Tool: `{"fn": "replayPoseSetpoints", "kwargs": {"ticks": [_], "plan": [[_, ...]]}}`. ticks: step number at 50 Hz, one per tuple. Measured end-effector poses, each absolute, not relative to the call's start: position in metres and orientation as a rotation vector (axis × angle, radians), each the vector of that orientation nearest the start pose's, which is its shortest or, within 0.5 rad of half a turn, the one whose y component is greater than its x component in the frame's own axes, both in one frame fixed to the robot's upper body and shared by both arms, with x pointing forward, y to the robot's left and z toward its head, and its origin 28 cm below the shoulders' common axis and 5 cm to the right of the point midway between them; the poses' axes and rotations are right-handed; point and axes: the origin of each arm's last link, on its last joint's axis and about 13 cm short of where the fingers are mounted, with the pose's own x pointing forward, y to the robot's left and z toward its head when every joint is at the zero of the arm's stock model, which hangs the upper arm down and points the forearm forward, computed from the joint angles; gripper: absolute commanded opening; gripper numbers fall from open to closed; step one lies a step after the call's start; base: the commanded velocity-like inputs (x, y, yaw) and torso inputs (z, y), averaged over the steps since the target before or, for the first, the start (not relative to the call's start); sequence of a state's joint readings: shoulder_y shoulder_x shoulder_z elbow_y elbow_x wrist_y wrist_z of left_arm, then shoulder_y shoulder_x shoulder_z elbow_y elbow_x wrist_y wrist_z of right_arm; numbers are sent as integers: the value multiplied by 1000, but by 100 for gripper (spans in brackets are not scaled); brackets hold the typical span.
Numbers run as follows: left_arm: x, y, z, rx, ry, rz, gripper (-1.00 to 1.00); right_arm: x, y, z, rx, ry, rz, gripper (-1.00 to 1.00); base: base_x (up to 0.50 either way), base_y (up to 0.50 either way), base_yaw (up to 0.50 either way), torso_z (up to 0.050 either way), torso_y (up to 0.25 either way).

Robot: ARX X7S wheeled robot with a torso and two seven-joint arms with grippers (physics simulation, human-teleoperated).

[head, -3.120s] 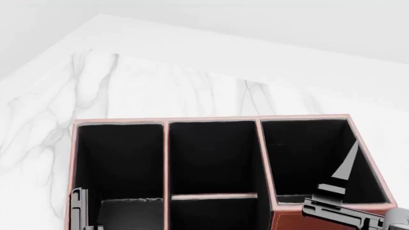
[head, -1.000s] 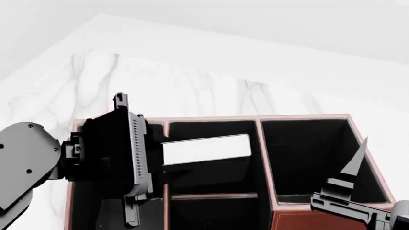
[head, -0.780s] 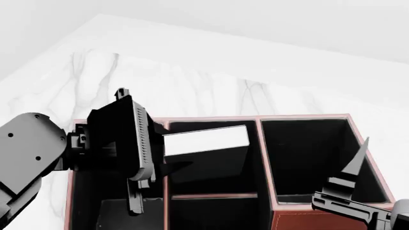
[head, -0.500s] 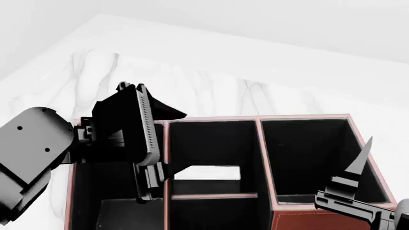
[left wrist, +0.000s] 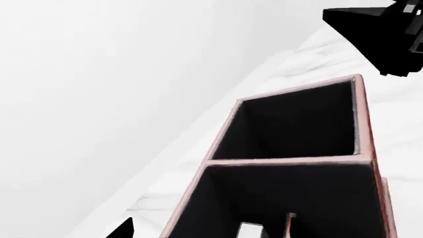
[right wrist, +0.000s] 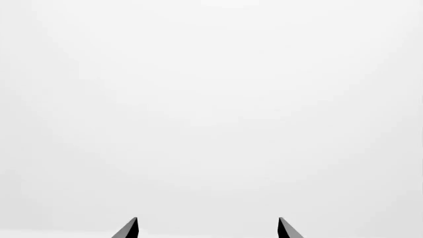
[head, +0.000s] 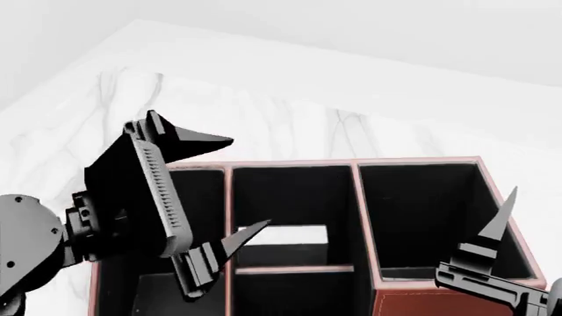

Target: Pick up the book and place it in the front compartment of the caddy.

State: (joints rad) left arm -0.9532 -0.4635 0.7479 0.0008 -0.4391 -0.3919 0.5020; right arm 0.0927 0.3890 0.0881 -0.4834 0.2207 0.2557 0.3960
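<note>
Book (head: 283,235) seemingly inside caddy (head: 355,172) middle compartment, left gripper (head: 230,191) alongside.

Book in the caddy's middle cell

The book (head: 283,235) lies inside the caddy (head: 378,289), low in its middle cell at my 12 o'clock; my left gripper (head: 230,187) hangs above the rim at 10, my right gripper (head: 496,217) at the caddy's right front corner at 2.

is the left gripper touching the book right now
Apart. In the head view the left gripper is spread open above the caddy, while the book lies down inside the middle compartment.
</note>
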Motion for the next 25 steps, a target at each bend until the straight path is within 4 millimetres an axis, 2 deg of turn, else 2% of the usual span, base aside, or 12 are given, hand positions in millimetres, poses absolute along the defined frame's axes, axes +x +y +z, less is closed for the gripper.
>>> {"fn": "replayPoseSetpoints", "kwargs": {"ticks": [13,25], "plan": [[269,211,181,282,-338,-625,100,210,-171,141,-134,-414,-376,100,0,0,0,0,0],[216,226,182,26,-600,-232,100,196,-165,149,-117,-536,-412,100,0,0,0,0,0]]}}
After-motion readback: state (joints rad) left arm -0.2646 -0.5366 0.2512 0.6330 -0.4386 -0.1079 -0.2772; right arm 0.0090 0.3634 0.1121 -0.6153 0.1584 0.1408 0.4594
